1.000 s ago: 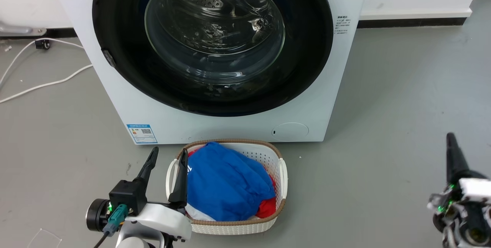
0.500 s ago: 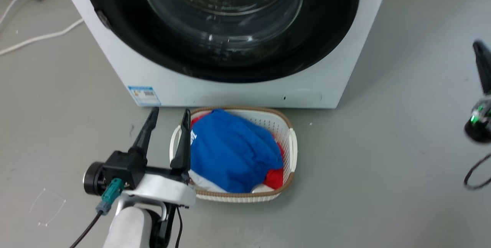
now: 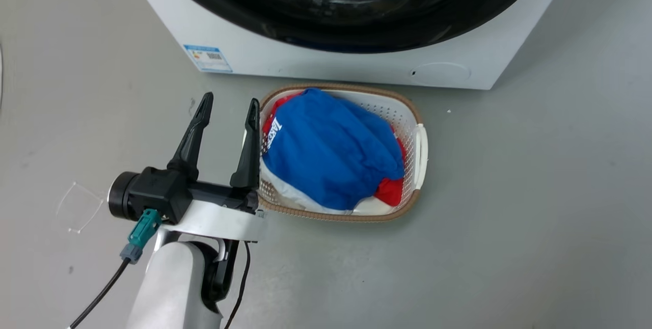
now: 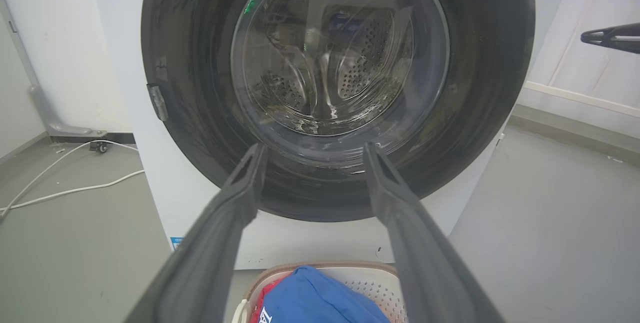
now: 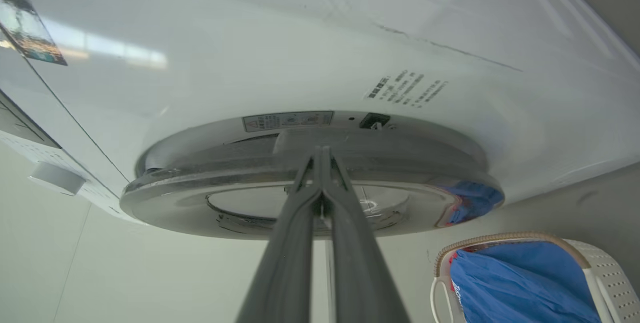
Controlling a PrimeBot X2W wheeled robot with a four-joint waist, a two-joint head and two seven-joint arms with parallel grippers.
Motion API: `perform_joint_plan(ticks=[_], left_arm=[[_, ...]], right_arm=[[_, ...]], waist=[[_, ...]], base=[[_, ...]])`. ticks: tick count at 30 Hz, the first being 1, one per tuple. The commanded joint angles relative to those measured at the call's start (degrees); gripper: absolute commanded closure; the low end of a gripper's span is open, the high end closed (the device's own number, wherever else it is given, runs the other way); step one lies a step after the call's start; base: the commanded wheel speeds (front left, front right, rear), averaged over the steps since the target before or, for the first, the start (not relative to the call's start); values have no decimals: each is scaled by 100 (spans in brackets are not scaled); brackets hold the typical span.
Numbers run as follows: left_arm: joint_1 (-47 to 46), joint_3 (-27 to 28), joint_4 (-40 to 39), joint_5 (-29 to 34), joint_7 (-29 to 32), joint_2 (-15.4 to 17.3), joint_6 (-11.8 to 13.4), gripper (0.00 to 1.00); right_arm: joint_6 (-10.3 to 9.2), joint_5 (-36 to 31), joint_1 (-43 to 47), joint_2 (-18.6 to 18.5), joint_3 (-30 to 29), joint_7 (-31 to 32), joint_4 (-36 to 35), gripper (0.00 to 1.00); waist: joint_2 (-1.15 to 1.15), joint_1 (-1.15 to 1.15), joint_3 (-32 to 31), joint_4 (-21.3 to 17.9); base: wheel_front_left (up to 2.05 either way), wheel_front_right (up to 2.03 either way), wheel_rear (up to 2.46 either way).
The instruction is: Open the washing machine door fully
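Washing machine door [image 4: 480, 88] slightly ajar on white machine [image 3: 356, 66], behind laundry basket [image 3: 420, 140] on floor. My left end effector [image 3: 230, 99] spread wide, empty, beside basket. My right end effector [image 5: 320, 152]: fingers pressed together, nothing between, tips at door rim.

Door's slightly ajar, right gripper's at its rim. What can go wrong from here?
1. The right gripper is shut and points at the glossy rim of the door; it may slip off rather than catch it.
2. The left gripper hangs open before the door; a door swinging that way could hit it.
3. The basket stands by the left gripper; an arm move could knock it.
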Motion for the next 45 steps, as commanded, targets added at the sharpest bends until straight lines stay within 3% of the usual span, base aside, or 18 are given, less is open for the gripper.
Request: perform_joint_plan(ticks=[1, 14, 22, 36, 45], left_arm=[[-88, -8, -23, -10, -14, -13, -23, 0], [-382, -291, -181, -158, -14, -17, 51, 0], [-482, -320, -224, -181, -14, -17, 76, 0], [-298, -289, -61, -168, -14, -16, 110, 0], [-34, -255, 192, -202, -14, -16, 84, 0]], right_arm=[[2, -73, -148, 27, 51, 32, 68, 100], [2, -672, -1407, 85, 390, 27, 717, 100], [2, -859, -1786, 157, 566, 397, 820, 100], [2, -657, -1044, 342, 635, 1390, 447, 100], [3, -444, -125, 571, 641, 2081, 2, 100]], waist=[[0, -1, 126, 105], [0, -1, 659, 343], [0, -1, 892, 359], [0, -1, 633, 197], [0, -1, 61, 127]], base=[[0, 0, 0], [0, 0, 0], [0, 0, 0], [0, 0, 0], [0, 0, 0]])
